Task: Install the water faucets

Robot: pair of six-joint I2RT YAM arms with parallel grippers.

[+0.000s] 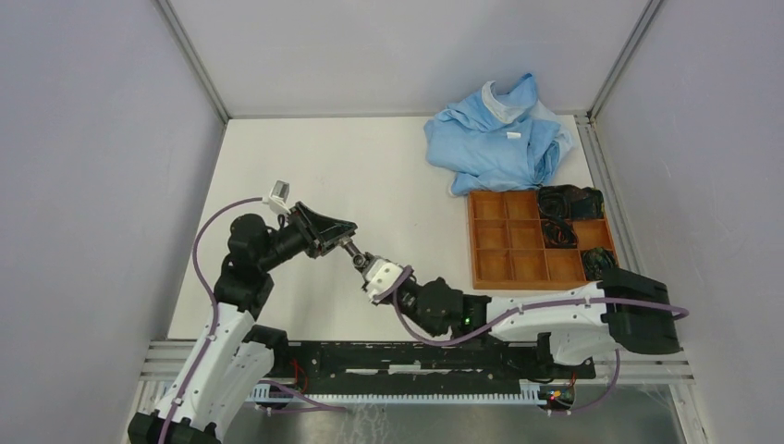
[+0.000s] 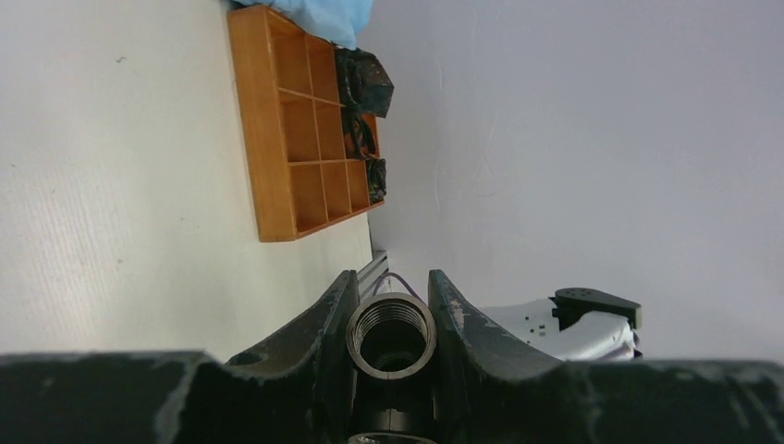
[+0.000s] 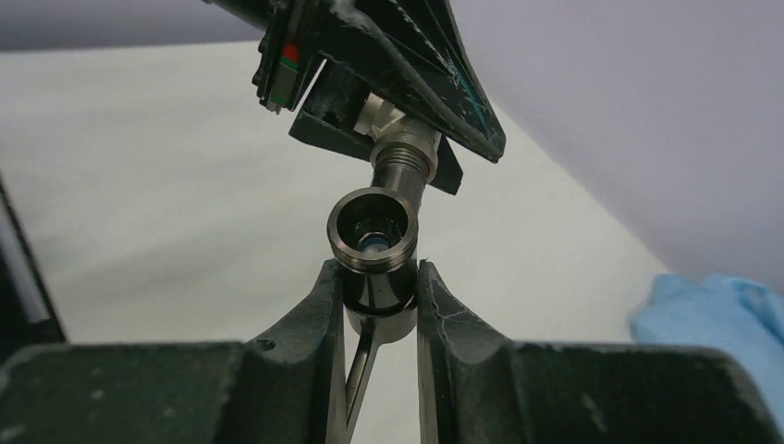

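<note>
Fingers of the right gripper (image 3: 377, 273) fill the bottom of its wrist cam, pinched tight on a dark round-mouthed fitting (image 3: 373, 231) whose open end stares straight at the lens. From 12 o'clock the left gripper (image 3: 399, 102) comes down into that same shot, clamped on a threaded fitting (image 3: 405, 159). Its stub end points down and sits right against the top of the round-mouthed one.

Overhead, the two water faucets meet in mid-air well above the table (image 1: 305, 166), a bit toward 6 o'clock from its middle, with the left arm at 9 o'clock and the right arm at 3.

Progress-wise I'd say we're roughly midway. Both pieces are picked up, lined up and touching. What's left is threading them together and seating the joint, plus wherever the assembly goes afterwards.

Stuff I can't make out:
- whether any threads have caught yet; the joint is small and partly behind the left fingers
- which piece is the T-shaped one, since each is half buried in its fingers
- the left wrist cam shows only the threaded bore and nothing of the mating end
- what the dark bits (image 1: 566, 217) are in the orange tray (image 1: 504, 242) at 3 o'clock

A crumpled blue cloth (image 1: 499, 139) sits at 1 o'clock, well out of the way.
</note>
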